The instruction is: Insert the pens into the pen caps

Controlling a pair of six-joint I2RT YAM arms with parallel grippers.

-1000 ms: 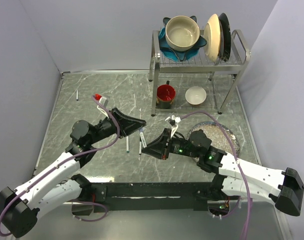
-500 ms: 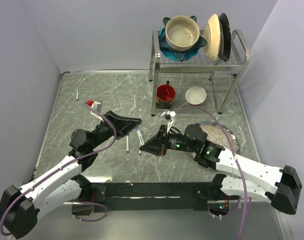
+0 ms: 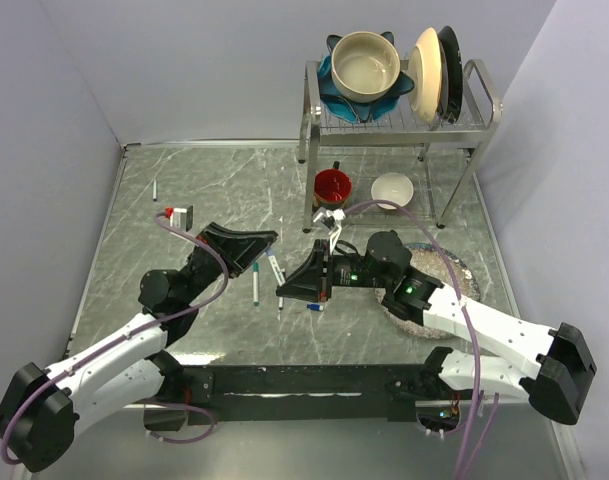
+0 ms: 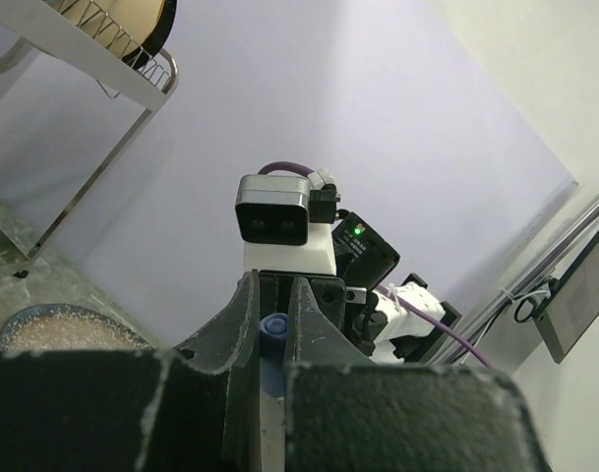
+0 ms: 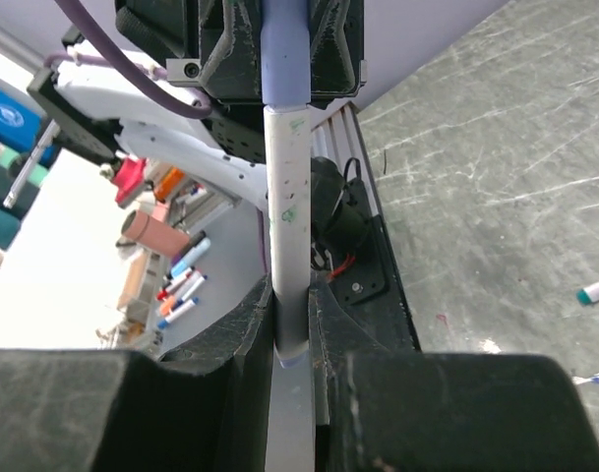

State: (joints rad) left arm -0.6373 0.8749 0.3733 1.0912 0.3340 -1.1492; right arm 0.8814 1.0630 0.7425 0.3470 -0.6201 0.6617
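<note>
Right wrist: right jaws pinch white pen (image 5: 284, 226), its blue end (image 5: 284, 69) pinched in left jaws. Looks like handover to left; next, open right jaws.

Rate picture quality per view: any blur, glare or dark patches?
Top external: sharp, evenly lit, soft shadows, mild sheen on the table. Left wrist: the left end effector is dark and soft up close, the pen's blue end in it dim but readable. Right wrist: the pen in the right end effector is fairly sharp; the background at left is washed out.
</note>
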